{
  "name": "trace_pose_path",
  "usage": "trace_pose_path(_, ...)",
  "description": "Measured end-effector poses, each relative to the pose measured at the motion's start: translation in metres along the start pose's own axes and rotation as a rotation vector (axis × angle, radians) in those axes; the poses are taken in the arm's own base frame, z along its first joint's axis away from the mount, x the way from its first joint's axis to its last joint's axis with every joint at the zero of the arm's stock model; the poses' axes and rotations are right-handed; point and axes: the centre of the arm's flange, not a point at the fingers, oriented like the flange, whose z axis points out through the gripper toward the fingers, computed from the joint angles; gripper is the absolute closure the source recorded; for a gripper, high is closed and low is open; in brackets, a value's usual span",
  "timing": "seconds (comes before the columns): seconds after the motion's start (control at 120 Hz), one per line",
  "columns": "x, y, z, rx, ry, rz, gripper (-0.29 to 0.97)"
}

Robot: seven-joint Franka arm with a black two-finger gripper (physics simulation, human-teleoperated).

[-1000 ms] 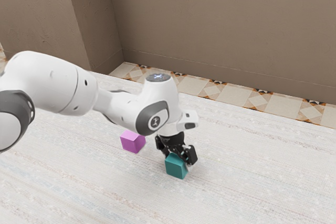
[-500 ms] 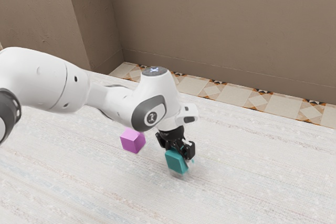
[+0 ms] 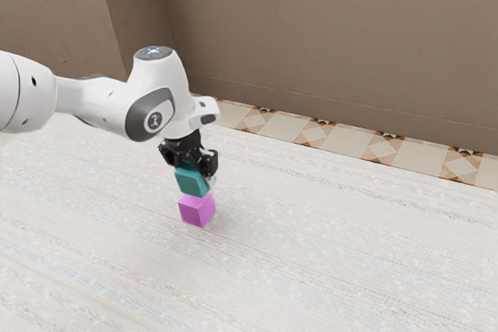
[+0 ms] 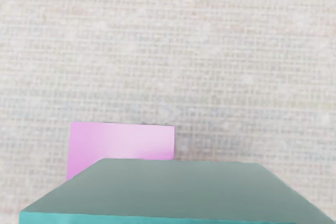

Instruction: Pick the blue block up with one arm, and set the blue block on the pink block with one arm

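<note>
In the exterior view, the white arm point(image 3: 101, 106) is seen coming in from the exterior view's left, with its hand turned downward over the pale, woven-looking desk point(image 3: 350, 254). Below the hand, the black fingers point(image 3: 207, 164) are drawn part-way together, and the blue block point(image 3: 192, 183) is gripped between them from two sides. The blue block, teal in shade, is held slightly tilted and is placed directly above the pink block point(image 3: 196, 211), which is set on the desk. The lower face of the blue block is seen right at the top of the pink block; whether the two are touching cannot be told. Further toward the exterior view's right, the desk's far edge is bordered by a strip of patterned floor tiles point(image 3: 350, 141), and a brown wall point(image 3: 334, 36) is seen behind it.

In the wrist view, the blue block point(image 4: 178, 192) is shown large just under the hand. The pink block point(image 4: 121, 141) is seen beyond it and is partly covered by it. The desk point(image 4: 210, 51) is spread out behind both blocks.
</note>
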Motion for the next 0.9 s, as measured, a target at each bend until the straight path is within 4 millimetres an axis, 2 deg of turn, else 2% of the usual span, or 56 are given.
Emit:
trace_pose_path(0.15,0.002,-0.025,0.004,0.017,-0.015,-0.033,0.36)
trace_pose_path(0.417,0.005,-0.043,0.027,0.022,-0.055,-0.056,0.36)
trace_pose_path(0.558,0.015,-0.041,0.030,0.018,-0.049,-0.049,0.36)
trace_pose_path(0.9,0.016,-0.041,0.035,0.015,-0.057,-0.016,0.36)
